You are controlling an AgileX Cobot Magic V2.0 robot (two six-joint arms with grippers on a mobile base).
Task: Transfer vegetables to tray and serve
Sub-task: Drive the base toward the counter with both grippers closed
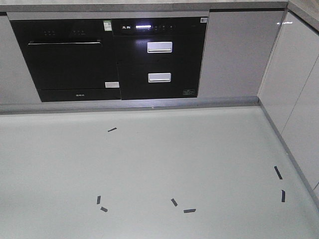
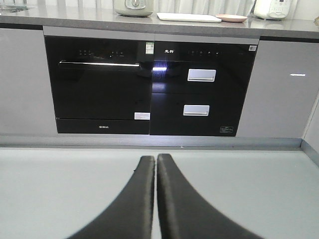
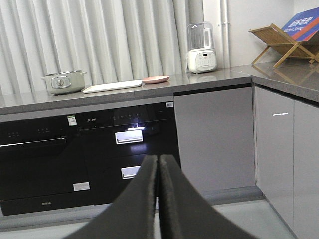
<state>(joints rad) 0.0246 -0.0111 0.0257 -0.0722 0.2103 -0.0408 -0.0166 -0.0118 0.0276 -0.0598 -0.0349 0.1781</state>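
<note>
Pincers first: L pincer (image 2: 152, 158) pressed together, empty; R pincer (image 3: 158, 157) likewise, both high over grey floor (image 1: 149, 164), aimed at cabinets. Further back, black oven fronts (image 2: 99, 89). Beyond & above, on worktop (image 3: 224, 74): tray (image 2: 189, 17), long axis along worktop edge, pink plate (image 2: 232, 18) just beside its R end. Up & R of L pincer, up & L of R pincer, so approx between arms, neither clearly nearer. No sign of vegetables in any view; poss on plate, can't tell. Prob needs fwd reach before any grasp
</note>
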